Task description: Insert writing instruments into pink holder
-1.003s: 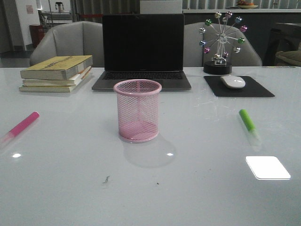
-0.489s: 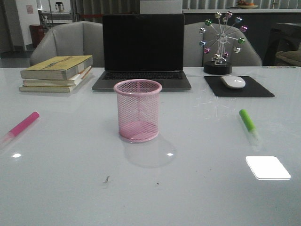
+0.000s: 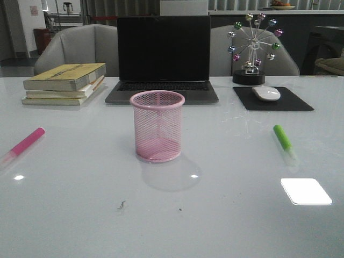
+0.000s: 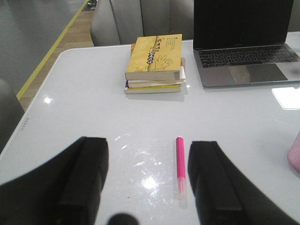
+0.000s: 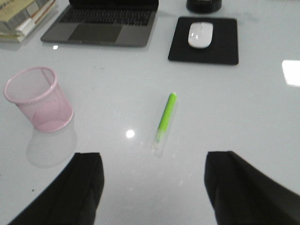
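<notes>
Hovered both pincers, left (image 4: 147, 180) and right (image 5: 154, 187), jaws spread and empty, above pink marker (image 4: 180, 161) and green marker (image 5: 165, 119), holder (image 3: 157, 126) unfilled mid-surface (image 3: 80, 215), probably lined up for pickup.

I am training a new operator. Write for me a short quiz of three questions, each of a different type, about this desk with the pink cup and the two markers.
1. True or false: the pink holder already has a marker inside.
2. Which marker lies on the robot's left side of the table? A) green marker B) pink marker
3. Fill in: the mouse rests on a black ____.

Key
1. False; the holder is empty, both markers lie flat on the table.
2. B.
3. Mouse pad.
</notes>
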`<state>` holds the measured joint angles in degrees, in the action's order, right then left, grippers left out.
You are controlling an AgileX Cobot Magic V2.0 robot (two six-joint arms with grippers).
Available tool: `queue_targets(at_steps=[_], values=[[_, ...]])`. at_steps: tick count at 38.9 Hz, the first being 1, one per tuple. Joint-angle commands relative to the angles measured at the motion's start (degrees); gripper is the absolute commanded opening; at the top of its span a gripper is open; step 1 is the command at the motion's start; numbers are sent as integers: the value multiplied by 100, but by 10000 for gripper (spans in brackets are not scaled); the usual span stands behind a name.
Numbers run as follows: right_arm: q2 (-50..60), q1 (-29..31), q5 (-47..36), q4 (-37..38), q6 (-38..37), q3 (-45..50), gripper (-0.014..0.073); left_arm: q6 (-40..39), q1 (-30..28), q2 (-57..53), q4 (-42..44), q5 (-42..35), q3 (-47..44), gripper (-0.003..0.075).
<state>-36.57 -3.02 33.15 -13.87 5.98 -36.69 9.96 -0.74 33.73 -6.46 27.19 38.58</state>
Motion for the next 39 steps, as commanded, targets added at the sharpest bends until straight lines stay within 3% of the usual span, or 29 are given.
queue_targets(at_steps=[1,8,20,32,39], values=[[-575,-2,-136,-253,0,-212,561,-26,33,41,-93,-458,209,446],[-2001,-2,162,-343,11,-762,561,-26,33,41,-93,-458,209,446],[-4589,-2,434,-343,120,-2704,561,-26,33,41,-93,-458,209,446],[-6231,-2,1019,-156,120,-4494,561,-26,33,41,-93,-458,209,446],[-6867,-2,1345,61,120,-5003,561,-26,33,41,-93,-458,209,446]])
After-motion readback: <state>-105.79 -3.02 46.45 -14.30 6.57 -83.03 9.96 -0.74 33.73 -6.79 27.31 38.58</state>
